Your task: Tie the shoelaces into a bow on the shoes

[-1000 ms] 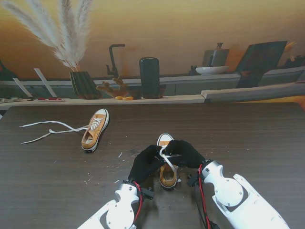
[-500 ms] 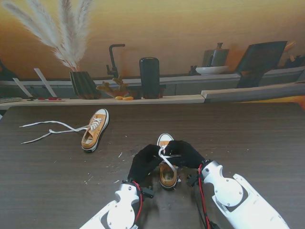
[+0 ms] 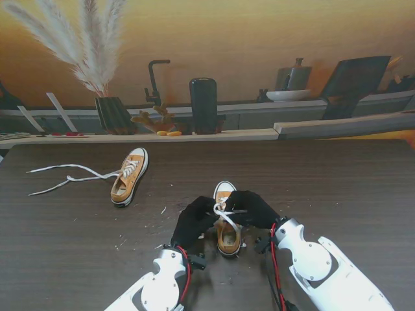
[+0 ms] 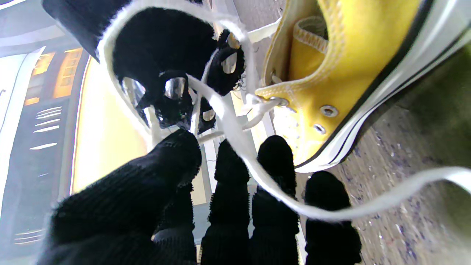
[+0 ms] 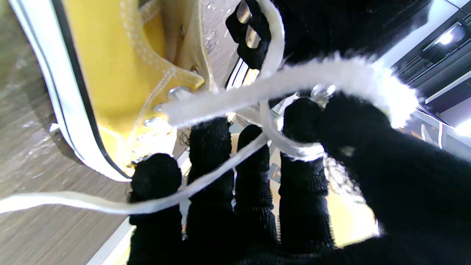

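Observation:
A yellow sneaker [image 3: 227, 237] stands just in front of me, white toe [image 3: 225, 189] pointing away. Both black-gloved hands are curled over it: left hand [image 3: 193, 221] on its left side, right hand [image 3: 254, 208] on its right. The white shoelace [image 3: 224, 215] runs in a loop between them. In the right wrist view, thumb and forefinger of the right hand [image 5: 257, 198] pinch a lace loop [image 5: 294, 147] beside the sneaker [image 5: 121, 73]. The left hand [image 4: 228, 206] has the lace [image 4: 235, 136] draped across its fingers, its thumb closing on a strand. A second sneaker [image 3: 130, 175] lies far left.
The second sneaker's untied laces [image 3: 65, 176] trail out to the left over the dark wooden table [image 3: 337, 188]. Small crumbs [image 3: 139, 236] dot the table near my left arm. A shelf with a vase [image 3: 114, 114], a black cylinder [image 3: 203, 105] and kitchenware runs along the far edge.
My left hand has drawn slightly left and nearer to me, stretching the lace loop a little wider. The right hand and both sneakers have stayed put.

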